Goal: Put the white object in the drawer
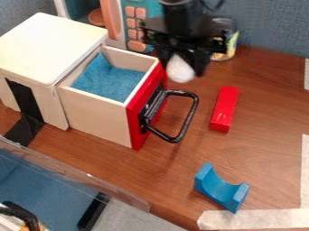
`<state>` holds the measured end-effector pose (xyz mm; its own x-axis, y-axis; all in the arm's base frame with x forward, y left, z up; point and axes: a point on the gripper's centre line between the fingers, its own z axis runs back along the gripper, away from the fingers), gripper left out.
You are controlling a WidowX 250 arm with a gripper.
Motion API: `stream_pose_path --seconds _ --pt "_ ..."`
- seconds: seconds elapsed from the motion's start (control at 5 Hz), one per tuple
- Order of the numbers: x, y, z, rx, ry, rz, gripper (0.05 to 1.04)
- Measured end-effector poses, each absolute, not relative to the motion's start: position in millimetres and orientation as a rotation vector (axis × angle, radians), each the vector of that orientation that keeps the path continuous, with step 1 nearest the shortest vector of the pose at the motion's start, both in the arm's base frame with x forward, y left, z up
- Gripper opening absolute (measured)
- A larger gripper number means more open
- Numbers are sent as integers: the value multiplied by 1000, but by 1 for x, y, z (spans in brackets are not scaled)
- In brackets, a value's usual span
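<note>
Way into the drawer [96, 118] is from above: top open, between the cabinet [48, 45] and the red front panel [138, 122], blue lining [109, 80] below. My pincer [186, 67] hangs by the panel's back corner in view; heading left means crossing that rim. Cabinet top stands higher, a wall on the opening's far side. Black handle [194, 108] juts outward, blocking low passage along the front. Toy microwave [124, 22] and can [230, 45] crowd the rear; depth gap unclear. Room between handle and red block [224, 109], more between red block and blue arch [220, 188].
</note>
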<state>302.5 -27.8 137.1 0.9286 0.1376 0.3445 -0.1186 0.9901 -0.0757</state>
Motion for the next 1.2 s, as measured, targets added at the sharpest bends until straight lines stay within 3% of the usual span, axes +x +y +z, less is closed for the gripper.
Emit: stream_pose_path --seconds 0.6,1.2 --pt "284 40 142 -66 -377 398 633" --pt "286 70 106 -58 -288 462 633"
